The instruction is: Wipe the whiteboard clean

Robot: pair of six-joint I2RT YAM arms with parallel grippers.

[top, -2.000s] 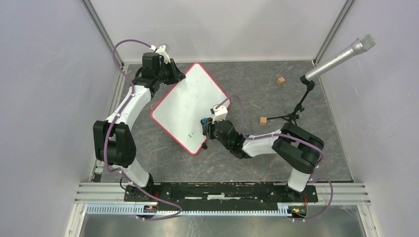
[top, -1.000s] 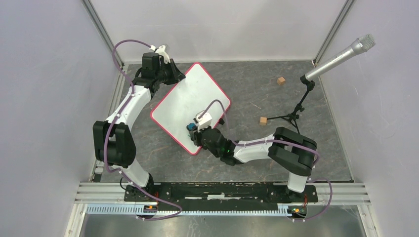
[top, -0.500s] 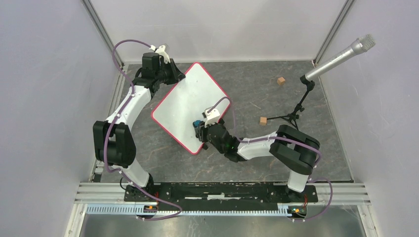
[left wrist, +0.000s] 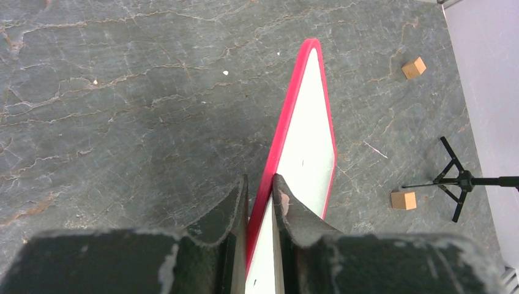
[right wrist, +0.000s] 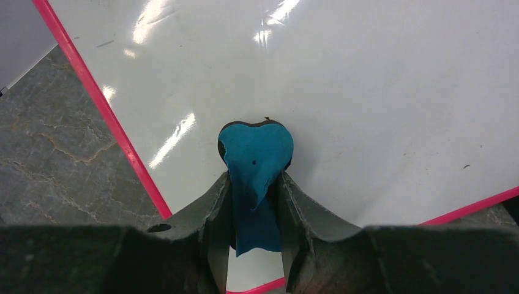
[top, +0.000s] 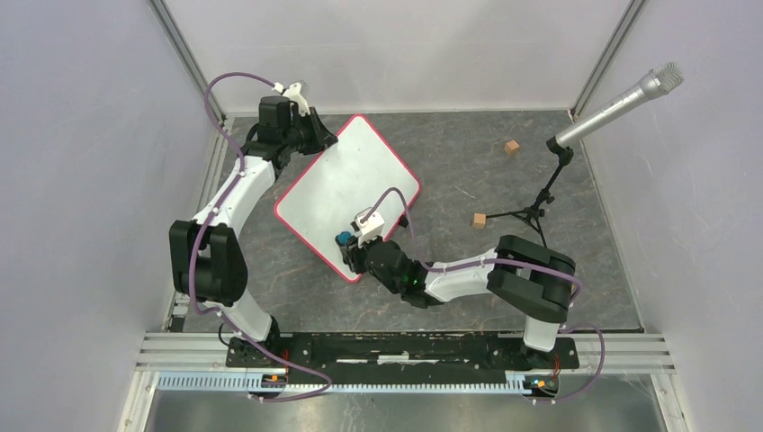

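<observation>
The whiteboard (top: 346,184) is white with a thin red rim and lies turned diagonally on the grey table. My left gripper (top: 317,141) is shut on its far left rim; in the left wrist view (left wrist: 260,184) both fingers clamp the red edge of the whiteboard (left wrist: 306,135). My right gripper (top: 349,241) is shut on a blue eraser (top: 342,238) and presses it on the board near its near corner. In the right wrist view the eraser (right wrist: 256,153) sits between the fingers at the gripper (right wrist: 255,184), against the whiteboard (right wrist: 343,79). No green writing shows on the board.
Two small wooden cubes lie right of the board, one near the back (top: 511,147) and one mid-table (top: 480,220). A microphone on a black tripod stand (top: 540,202) stands at the right. Grey walls enclose the table on three sides.
My right gripper with the eraser has swept back and forth over the board's near corner, now further left again. The green marks seen earlier there are gone. The left arm has not moved.
</observation>
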